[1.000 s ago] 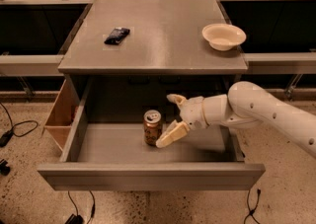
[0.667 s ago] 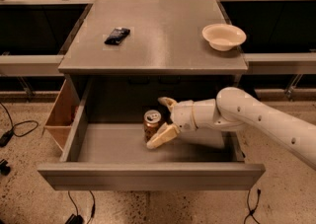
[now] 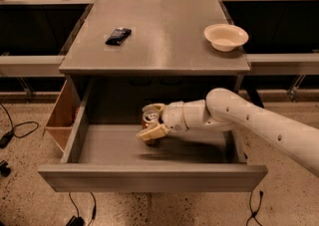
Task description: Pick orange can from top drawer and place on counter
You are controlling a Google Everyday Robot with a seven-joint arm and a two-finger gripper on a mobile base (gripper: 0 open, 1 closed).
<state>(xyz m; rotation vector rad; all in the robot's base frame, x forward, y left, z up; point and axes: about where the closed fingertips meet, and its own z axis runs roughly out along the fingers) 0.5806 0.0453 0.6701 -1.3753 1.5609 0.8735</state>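
Orange can [image 3: 149,118]: small brownish-orange drink tin with a silver top, upright on the floor of the open drawer, left of centre and toward the back. Only its top and a strip of its mottled side show past the fingers.
Hand [image 3: 145,122]: cream-coloured, reaching into the drawer from the right. Its two fingers are closing in on the can, one behind it and one across its front, with no gap visible on either side.
Arm [image 3: 249,120]: white and jointed, slanting up from the right edge over the drawer's right wall.
Top drawer [image 3: 149,177]: grey, wide and shallow, standing open toward the camera, with a plain flat front panel.
Table [image 3: 164,51]: flat matte grey top of the cabinet, directly above the drawer.
Bowl [image 3: 226,36]: cream, on the table near its right edge.
Black packet [image 3: 118,36]: flat, on the table's left half, well apart from the bowl.
Wooden panel [image 3: 62,115]: light wood, just beside the drawer's left wall.
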